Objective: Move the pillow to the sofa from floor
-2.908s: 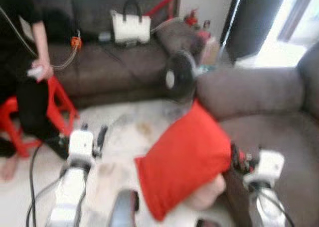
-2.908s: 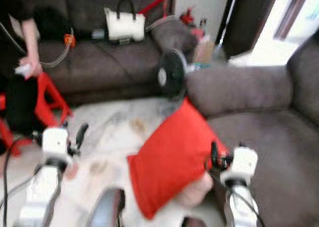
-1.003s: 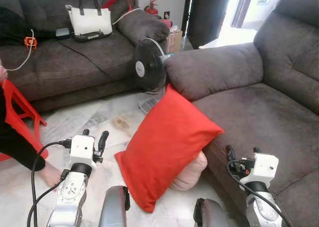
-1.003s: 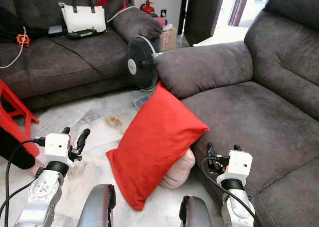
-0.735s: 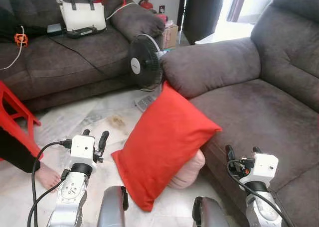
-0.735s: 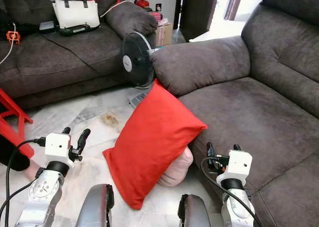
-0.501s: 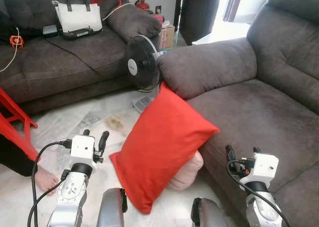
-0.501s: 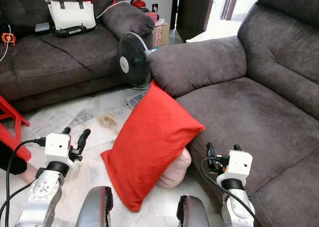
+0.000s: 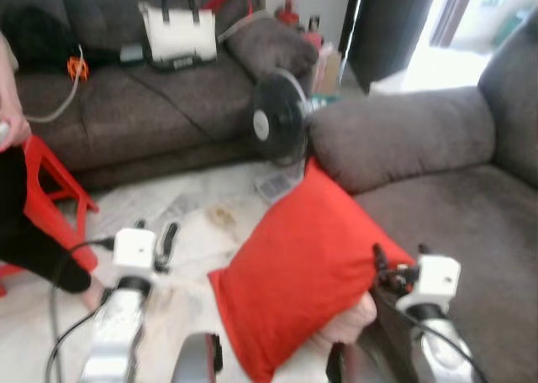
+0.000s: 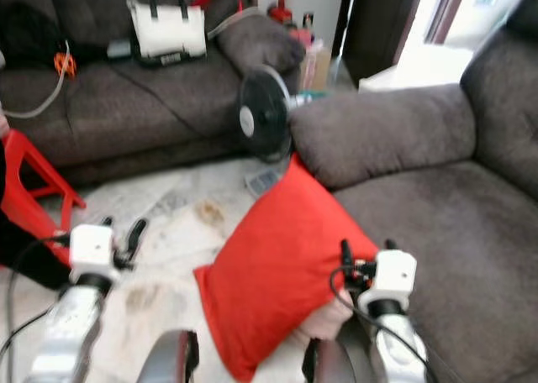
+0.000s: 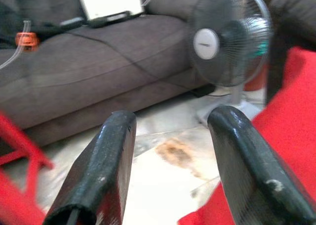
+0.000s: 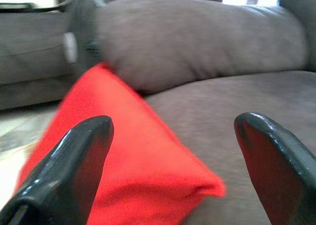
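Two claws hang low in front of the robot, both spread wide and holding nothing. The red pillow [image 9: 304, 270] stands tilted on the pale floor [image 9: 202, 223], propped against the front edge of the grey sofa [image 9: 454, 207] on the robot's right, with a pinkish cushion [image 9: 349, 320] tucked under its lower corner. The right claw [image 9: 395, 261] sits just beside the pillow's right corner, near the sofa seat; from its wrist the pillow corner lies between the two black fingers [image 12: 69, 161]. The left claw [image 9: 155, 240] is over the floor, well apart from the pillow's left edge. A black fan [image 9: 277, 123] stands behind the pillow, by the sofa arm. On the far couch [image 9: 143, 106] rests a white handbag [image 9: 178, 37]. A person's arm [image 9: 7, 106] and a red stool [image 9: 46, 198] are at the left.
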{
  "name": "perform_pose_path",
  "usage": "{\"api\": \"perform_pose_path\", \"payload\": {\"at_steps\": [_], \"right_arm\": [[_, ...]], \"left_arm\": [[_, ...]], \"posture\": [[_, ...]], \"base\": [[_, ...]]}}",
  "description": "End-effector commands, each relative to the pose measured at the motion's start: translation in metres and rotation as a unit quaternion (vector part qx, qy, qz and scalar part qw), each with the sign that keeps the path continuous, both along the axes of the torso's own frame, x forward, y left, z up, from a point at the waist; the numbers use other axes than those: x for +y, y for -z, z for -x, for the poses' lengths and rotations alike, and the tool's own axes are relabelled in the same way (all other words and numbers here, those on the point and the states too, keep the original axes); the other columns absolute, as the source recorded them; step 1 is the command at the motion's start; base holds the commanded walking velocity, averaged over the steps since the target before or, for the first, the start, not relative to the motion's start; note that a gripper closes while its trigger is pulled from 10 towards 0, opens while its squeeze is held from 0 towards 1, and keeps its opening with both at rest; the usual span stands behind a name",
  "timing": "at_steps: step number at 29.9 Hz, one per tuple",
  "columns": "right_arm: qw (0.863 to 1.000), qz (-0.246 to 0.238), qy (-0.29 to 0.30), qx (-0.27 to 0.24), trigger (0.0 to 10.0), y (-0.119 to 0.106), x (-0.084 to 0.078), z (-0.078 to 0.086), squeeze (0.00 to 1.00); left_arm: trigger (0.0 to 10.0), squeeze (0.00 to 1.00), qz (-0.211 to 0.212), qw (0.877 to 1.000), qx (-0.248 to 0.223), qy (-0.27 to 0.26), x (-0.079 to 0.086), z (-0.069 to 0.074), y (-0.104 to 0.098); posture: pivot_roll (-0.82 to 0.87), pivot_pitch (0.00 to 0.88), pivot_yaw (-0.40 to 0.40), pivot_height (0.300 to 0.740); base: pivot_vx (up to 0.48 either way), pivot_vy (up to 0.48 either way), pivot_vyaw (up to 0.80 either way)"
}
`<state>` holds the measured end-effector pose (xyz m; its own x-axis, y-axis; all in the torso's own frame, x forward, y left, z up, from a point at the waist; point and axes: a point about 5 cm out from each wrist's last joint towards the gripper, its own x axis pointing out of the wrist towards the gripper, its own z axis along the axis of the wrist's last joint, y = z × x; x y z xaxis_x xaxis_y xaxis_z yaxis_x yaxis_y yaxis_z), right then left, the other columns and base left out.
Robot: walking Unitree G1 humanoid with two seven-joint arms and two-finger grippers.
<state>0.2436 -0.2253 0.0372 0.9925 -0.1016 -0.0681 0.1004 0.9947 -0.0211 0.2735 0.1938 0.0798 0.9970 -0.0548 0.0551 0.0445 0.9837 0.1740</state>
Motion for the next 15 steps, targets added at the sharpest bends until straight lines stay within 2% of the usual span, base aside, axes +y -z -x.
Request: {"api": "perform_pose_path", "payload": {"at_steps": [1, 15], "right_arm": [[1.0, -0.008, -0.006, -0.002, 10.0, -0.0005, 0.0059, -0.0023, 0.0], [1.0, -0.011, -0.004, 0.002, 10.0, 0.0008, 0.0065, -0.0034, 0.0]], "left_arm": [[10.0, 0.0, -0.006, 1.0, -0.002, -0.011, 0.0095, 0.0002, -0.0024], [10.0, 0.0, -0.006, 1.0, 0.0, -0.007, 0.0093, -0.0007, -0.0025]], "posture": [[0.11, 0.0, -0.049, 0.53], [0.12, 0.0, -0.046, 0.53]], "base": [[0.27, 0.0, 0.0], [0.266, 0.0, 0.0]]}}
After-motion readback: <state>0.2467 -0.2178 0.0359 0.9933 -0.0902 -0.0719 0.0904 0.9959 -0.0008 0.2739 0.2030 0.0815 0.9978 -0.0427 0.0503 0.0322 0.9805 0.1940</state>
